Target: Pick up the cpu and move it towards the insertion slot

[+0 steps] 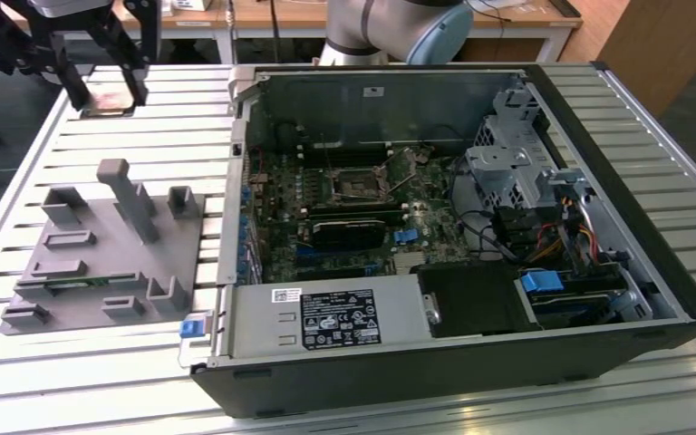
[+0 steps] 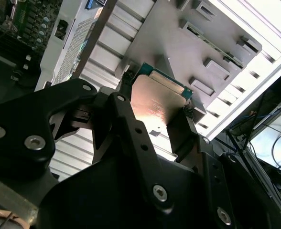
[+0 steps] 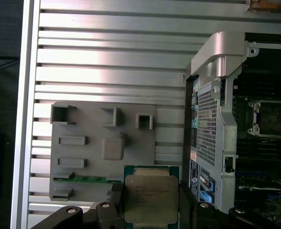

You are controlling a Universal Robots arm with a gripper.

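While the gripper (image 1: 104, 95) hangs over the far corner of the slatted table (image 1: 130, 381) on the exterior view's left, I see it well apart from the open computer case (image 1: 445, 227), with bare slats between them. Its two black fingers (image 1: 76, 91) are closed on the cpu (image 1: 109, 98), which shows between them as a small pale plate held off the surface.

From the first wrist view I get the chip's silvery top and green rim (image 3: 151, 198) clamped at two opposite sides by the fingers (image 3: 113, 198). Beyond it lie the grey fixture (image 3: 102, 152) with its upright posts and the table's ribbed aluminium; the case's metal edge (image 3: 217, 119) runs just beside, and the insertion slot (image 3: 273, 117) sits deeper in, a dark square in a shiny frame.

From the second wrist view I see the chip's face (image 2: 155, 102) glowing warm with reflected light, its green edge tilted, pinched between black fingertips (image 2: 126, 81).

Only the exterior view gives me the whole layout: the fixture (image 1: 106, 254) near the table's edge on that view's left, the slot (image 1: 354, 186) near the middle of the motherboard (image 1: 323, 217), walled in by the case sides and the drive cage (image 1: 511, 172). Behind the table stand wooden desks (image 1: 275, 14) on a dark floor.
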